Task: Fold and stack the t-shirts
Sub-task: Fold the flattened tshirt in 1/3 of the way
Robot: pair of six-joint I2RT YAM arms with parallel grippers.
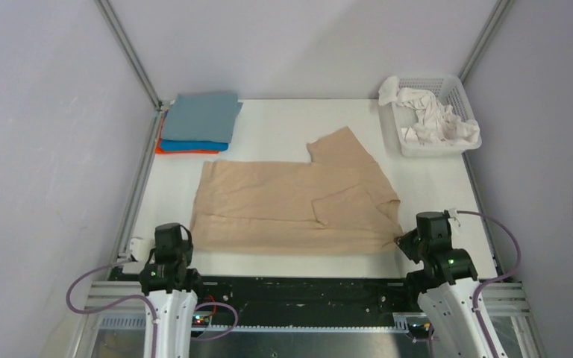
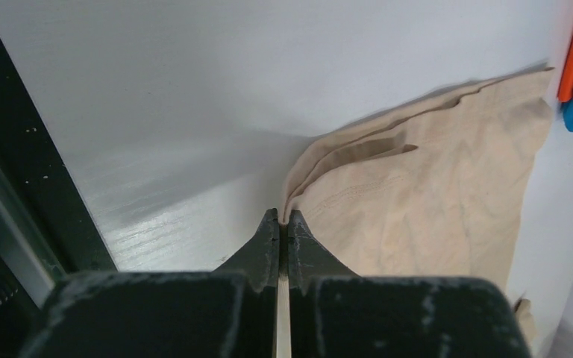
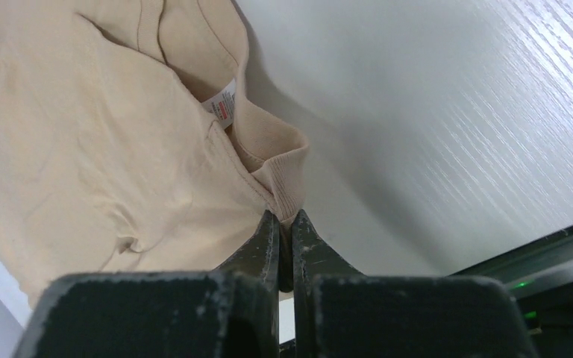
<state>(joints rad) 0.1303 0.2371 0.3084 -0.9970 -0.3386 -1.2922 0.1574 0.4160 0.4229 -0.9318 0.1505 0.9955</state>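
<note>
Task progress at the tan shirt. We see the left gripper [image 2: 283,220] with its jaws drawn together on the near-left hem corner of the tan t-shirt [image 1: 283,205]. A thin sliver of cloth shows between the jaws, so we judge it to be pinching that corner. The right gripper [image 3: 283,221] is likewise closed, clamping the ribbed collar [image 3: 287,171] just ahead of its tips, with the neck label [image 3: 224,104] a little beyond. The shirt lies spread on the table [image 1: 283,123] between the two grippers and away from them. It is only partly folded, with one sleeve jutting out on the far side.

Far ahead of the left gripper we see the finished stack: a grey-blue t-shirt [image 1: 201,115] on a bright blue t-shirt [image 1: 194,145] on an orange t-shirt [image 1: 166,149]. Far ahead of the right gripper, white cloth [image 1: 436,119] lies crumpled in the white mesh basket [image 1: 425,77].

We judge three shirts done. The tan one has yet to be folded and stacked, and the white cloth is untouched.
</note>
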